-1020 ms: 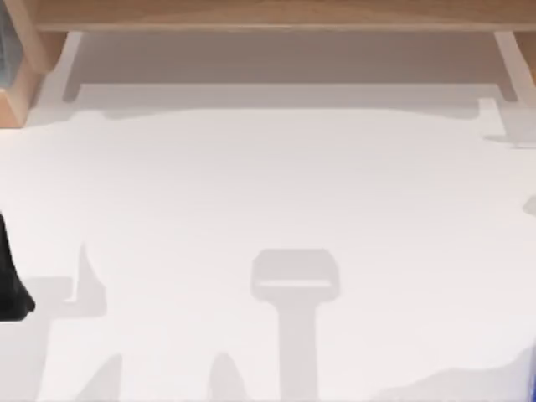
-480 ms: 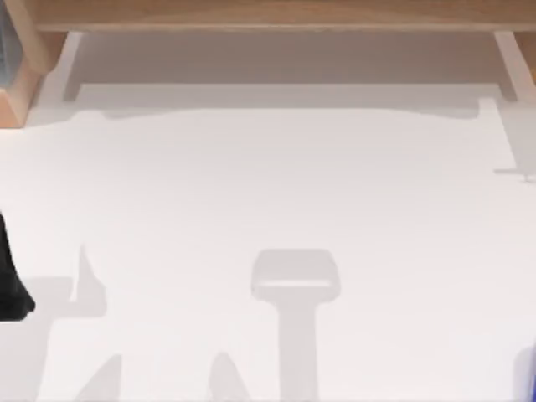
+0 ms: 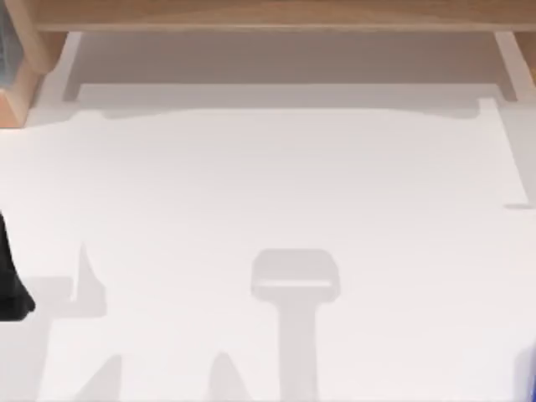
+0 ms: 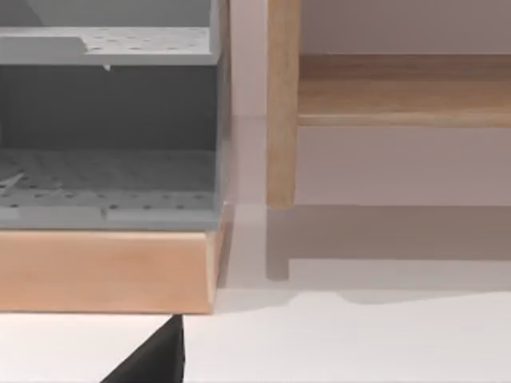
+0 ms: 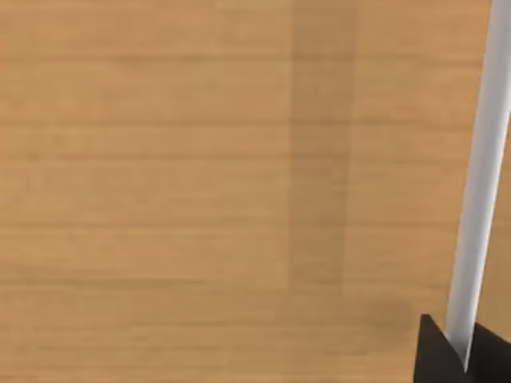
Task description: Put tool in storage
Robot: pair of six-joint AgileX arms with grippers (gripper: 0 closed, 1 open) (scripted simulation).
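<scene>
checking progress: can't confirm the tool is stowed, can't place it either.
worktop (image 3: 268,184) is bare white with shadows on it. grey pegboard storage (image 4: 108,136) sits on a wood base at the far left corner, beside a wooden frame (image 3: 268,15). left hand (image 4: 156,359) is a black point low near that base, the left arm (image 3: 10,285) at the worktop's left edge. right hand (image 5: 447,355) faces a wood panel next to a white bar (image 5: 479,159). spread or pinching, can't tell for either hand. tool heading and long axis: can't tell. my read: either late in the job or carrying, so unverified.
</scene>
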